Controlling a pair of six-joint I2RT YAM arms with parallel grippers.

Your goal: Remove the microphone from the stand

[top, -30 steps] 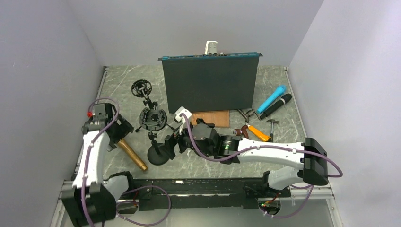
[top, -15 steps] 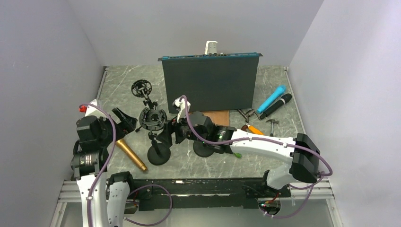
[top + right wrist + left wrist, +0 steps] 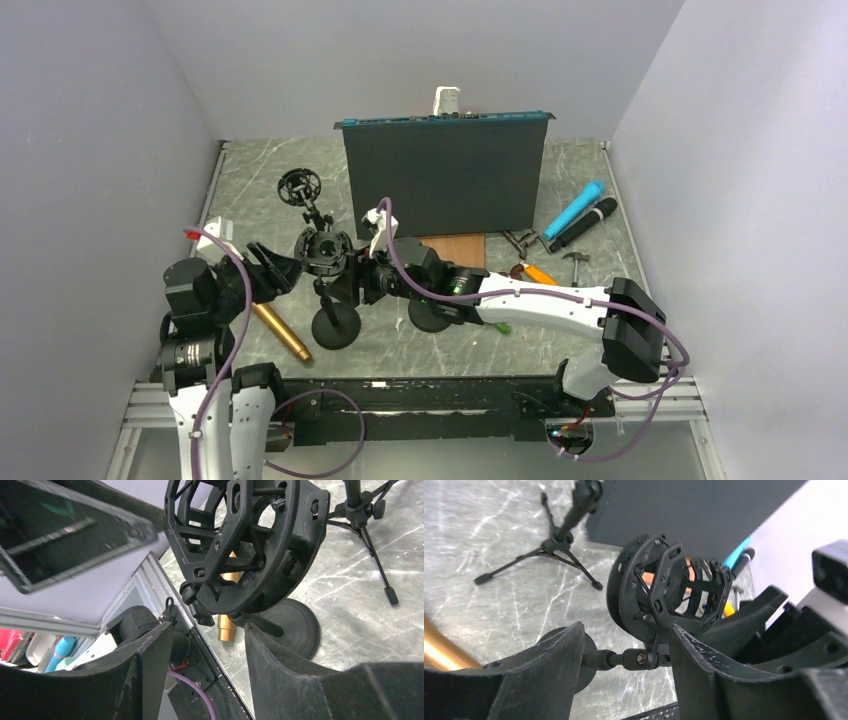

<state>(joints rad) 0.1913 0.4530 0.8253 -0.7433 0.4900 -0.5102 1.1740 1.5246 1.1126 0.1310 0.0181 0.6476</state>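
Two pairs of jaws are seen apart, the stand's cradle (image 3: 322, 252) flanked by left gripper (image 3: 283, 268) and right gripper (image 3: 352, 283); the gold microphone (image 3: 280, 332) is found lying slantwise on the table (image 3: 250, 190), nearer the left

I'm finding the stand (image 3: 334, 324) hemmed in: the board (image 3: 445, 185) is rising behind-right, a tripod (image 3: 302, 192) is sitting behind, the gold microphone (image 3: 281, 332) is lying beside its base; bare table (image 3: 480, 350) is showing front-right.
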